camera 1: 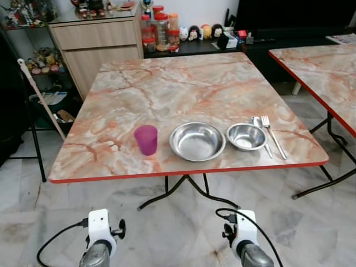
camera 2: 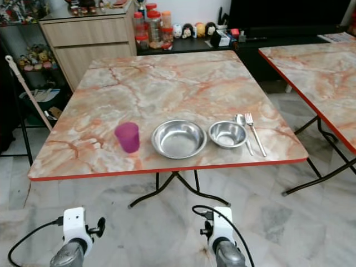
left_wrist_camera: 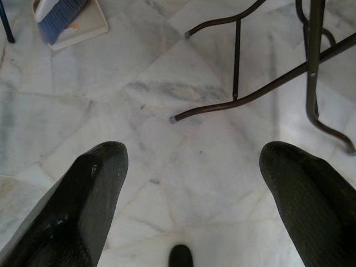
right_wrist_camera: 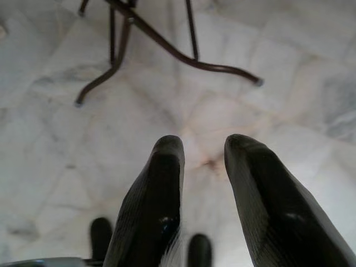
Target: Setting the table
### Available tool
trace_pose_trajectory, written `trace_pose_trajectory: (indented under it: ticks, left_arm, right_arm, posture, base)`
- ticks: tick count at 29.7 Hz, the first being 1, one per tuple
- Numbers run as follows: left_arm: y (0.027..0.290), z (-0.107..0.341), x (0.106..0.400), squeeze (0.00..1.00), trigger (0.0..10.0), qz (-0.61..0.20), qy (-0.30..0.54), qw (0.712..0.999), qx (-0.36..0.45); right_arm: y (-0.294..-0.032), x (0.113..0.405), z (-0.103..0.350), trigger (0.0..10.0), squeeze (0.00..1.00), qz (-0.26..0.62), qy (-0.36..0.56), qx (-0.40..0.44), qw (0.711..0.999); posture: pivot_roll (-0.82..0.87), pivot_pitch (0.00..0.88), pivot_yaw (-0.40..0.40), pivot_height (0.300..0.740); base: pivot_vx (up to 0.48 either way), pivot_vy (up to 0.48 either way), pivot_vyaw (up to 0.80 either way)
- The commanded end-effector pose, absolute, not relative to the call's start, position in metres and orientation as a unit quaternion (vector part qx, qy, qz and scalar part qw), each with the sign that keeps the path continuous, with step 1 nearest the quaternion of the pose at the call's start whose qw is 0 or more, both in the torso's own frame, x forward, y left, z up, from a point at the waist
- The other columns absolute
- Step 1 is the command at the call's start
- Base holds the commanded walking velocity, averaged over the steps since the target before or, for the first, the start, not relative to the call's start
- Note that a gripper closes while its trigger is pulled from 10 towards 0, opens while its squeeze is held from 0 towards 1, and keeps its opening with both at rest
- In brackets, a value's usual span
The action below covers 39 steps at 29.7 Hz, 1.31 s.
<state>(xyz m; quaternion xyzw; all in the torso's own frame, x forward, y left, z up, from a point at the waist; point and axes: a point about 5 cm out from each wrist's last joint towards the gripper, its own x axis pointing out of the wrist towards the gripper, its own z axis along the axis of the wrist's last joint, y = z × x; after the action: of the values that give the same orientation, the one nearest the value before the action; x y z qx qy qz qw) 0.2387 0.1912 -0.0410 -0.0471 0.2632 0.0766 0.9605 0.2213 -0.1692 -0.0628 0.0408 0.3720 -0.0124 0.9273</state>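
Left eye view: place setting lined up along the near edge of a marble-patterned folding table (camera 1: 183,83) with an orange rim. From the robot's left to right: translucent purple plastic cup (camera 1: 146,139), upright; large shallow steel bowl (camera 1: 197,141); smaller steel bowl (camera 1: 246,136) close beside it; then a spoon (camera 1: 260,131) and a fork (camera 1: 273,136) lying side by side, handles toward the near edge, spoon just beside the small bowl. Cup apart from the large bowl by a small gap.

Further out: second table of the same pattern (camera 1: 322,69) on the right; wooden cabinet (camera 1: 94,47) behind on the left; red-lidded jars (camera 1: 158,30) and small figurines (camera 1: 201,30) on a dark low shelf beyond; broom handle (camera 1: 41,100) leaning at the left; pale marble floor tiles (camera 1: 67,206) below.

Both arms hanging low in front of the table, wrists at the lower edge. Left gripper (left_wrist_camera: 189,167) over the floor near the black table legs (left_wrist_camera: 261,89), fingers spread wide, nothing between them; dustpan and brush (left_wrist_camera: 67,22) beyond. Right gripper (right_wrist_camera: 203,161) also over bare tiles, fingers only narrowly parted, holding nothing
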Motion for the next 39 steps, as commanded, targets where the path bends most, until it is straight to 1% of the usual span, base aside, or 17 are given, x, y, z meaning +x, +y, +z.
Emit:
trace_pose_trajectory:
  ticks: [1, 18, 24, 29, 36, 39]
  left_arm:
    - [0.197, -0.045, 0.233, 0.0, 10.0, 0.082, 0.279, 0.956, -0.038]
    - [0.192, -0.046, 0.233, 0.0, 10.0, 0.077, 0.278, 0.957, -0.044]
    - [0.193, -0.045, 0.234, 0.0, 10.0, 0.082, 0.275, 0.957, -0.048]
    - [0.192, -0.033, 0.245, 0.0, 10.0, 0.082, 0.226, 0.969, -0.06]
    - [0.189, -0.009, 0.26, 0.0, 10.0, 0.078, 0.13, 0.987, -0.059]
    - [0.189, -0.001, 0.265, 0.0, 10.0, 0.078, 0.106, 0.99, -0.059]
  right_arm:
    - [-0.163, 0.223, -0.062, 10.0, 0.0, -0.005, 0.37, 0.042, 0.928]
    - [-0.166, 0.224, -0.062, 10.0, 0.0, -0.001, 0.369, 0.034, 0.929]
    - [-0.166, 0.225, -0.061, 10.0, 0.0, 0.0, 0.368, 0.034, 0.929]
    - [-0.165, 0.223, -0.062, 10.0, 0.0, 0.004, 0.371, 0.033, 0.928]
    - [-0.163, 0.223, -0.062, 10.0, 0.0, 0.009, 0.373, 0.032, 0.927]
    - [-0.161, 0.223, -0.062, 10.0, 0.0, 0.011, 0.373, 0.033, 0.927]
  posture:
    - [0.05, 0.0, 0.035, 0.74]
    - [0.04, 0.0, 0.022, 0.74]
    - [0.04, 0.0, 0.019, 0.74]
    - [0.05, 0.0, 0.019, 0.74]
    - [0.06, 0.0, 0.023, 0.74]
    - [0.06, 0.0, 0.022, 0.74]
  base:
    - [0.0, -0.424, 0.0]
    - [0.0, -0.457, 0.0]
    - [0.0, 0.0, 0.0]
    - [0.0, 0.0, 0.0]
    - [0.0, 0.0, 0.0]
    - [0.0, 0.0, 0.0]
